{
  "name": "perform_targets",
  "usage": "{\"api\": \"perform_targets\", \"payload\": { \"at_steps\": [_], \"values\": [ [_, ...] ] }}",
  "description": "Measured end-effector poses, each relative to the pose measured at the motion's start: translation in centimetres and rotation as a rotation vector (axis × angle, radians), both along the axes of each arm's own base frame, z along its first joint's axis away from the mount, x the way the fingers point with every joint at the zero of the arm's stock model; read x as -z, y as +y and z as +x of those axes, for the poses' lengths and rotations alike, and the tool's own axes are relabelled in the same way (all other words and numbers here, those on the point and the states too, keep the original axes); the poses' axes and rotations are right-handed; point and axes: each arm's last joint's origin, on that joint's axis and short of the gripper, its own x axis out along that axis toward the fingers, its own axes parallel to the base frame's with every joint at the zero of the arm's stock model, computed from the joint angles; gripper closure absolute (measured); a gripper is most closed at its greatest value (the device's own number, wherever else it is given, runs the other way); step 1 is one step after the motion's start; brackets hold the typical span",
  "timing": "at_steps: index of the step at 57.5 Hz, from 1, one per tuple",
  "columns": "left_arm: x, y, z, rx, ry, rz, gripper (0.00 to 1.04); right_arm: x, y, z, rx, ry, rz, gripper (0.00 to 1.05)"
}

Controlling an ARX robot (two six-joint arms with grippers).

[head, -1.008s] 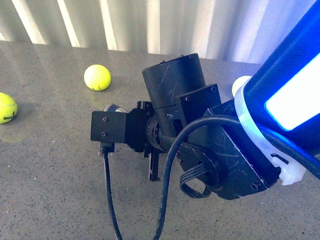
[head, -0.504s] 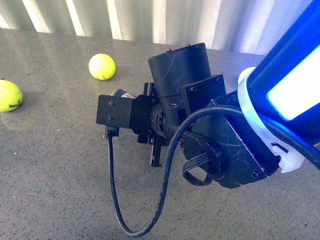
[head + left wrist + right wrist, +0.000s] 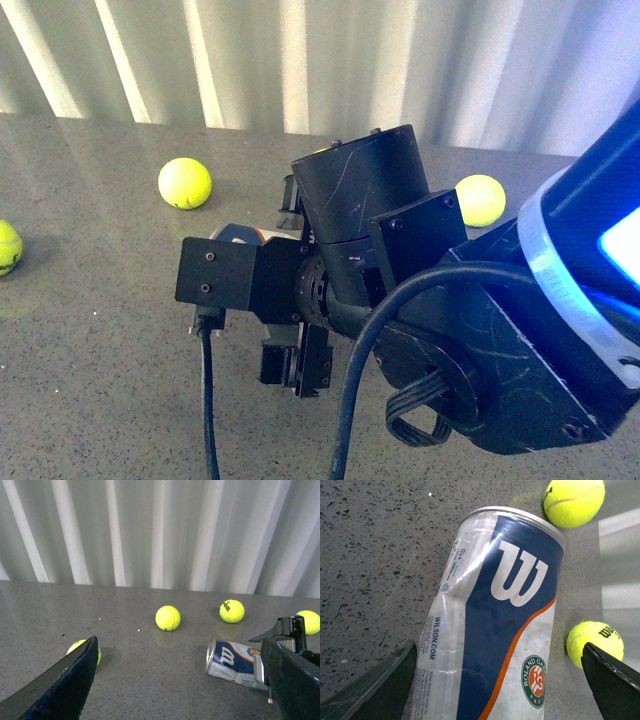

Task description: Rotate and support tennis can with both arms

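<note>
The tennis can (image 3: 234, 660) lies on its side on the grey table, its open rim toward the middle and the white W logo up. My left gripper (image 3: 179, 642) is open well short of it, and the can sits off near one finger (image 3: 292, 680). My right gripper (image 3: 498, 647) is open straddling the can (image 3: 500, 605), which fills the space between its fingers; whether the fingers touch it I cannot tell. In the front view the bulky black right arm (image 3: 400, 260) hides nearly all of the can; only a bit of rim (image 3: 235, 235) shows.
Loose yellow-green tennis balls lie around: one (image 3: 167, 618) mid-table, one (image 3: 81, 646) by my left finger, and two (image 3: 574, 501) (image 3: 592, 641) close beside the can. A ribbed white wall (image 3: 160, 530) backs the table. A black cable (image 3: 207, 400) hangs from the right wrist.
The right arm's wrist has shifted in the front view, its cable now hangs straighter, and a ball behind the arm has come into sight. The can stays under the wrist.
</note>
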Motion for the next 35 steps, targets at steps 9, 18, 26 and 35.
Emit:
{"api": "perform_targets", "payload": {
  "at_steps": [9, 18, 26, 35],
  "values": [
    [0.0, 0.0, 0.0, 0.0, 0.0, 0.0, 0.07, -0.3, -1.4, -0.7, 0.006, 0.01, -0.006, 0.07],
    [0.0, 0.0, 0.0, 0.0, 0.0, 0.0, 0.07, -1.2, -2.7, -1.5, 0.018, -0.002, 0.011, 0.07],
    [0.0, 0.0, 0.0, 0.0, 0.0, 0.0, 0.07, -3.0, -4.0, -2.4, 0.053, -0.032, 0.08, 0.07],
    [0.0, 0.0, 0.0, 0.0, 0.0, 0.0, 0.07, -5.6, -6.5, -2.7, 0.23, -0.084, 0.212, 0.07]
  ]
}}
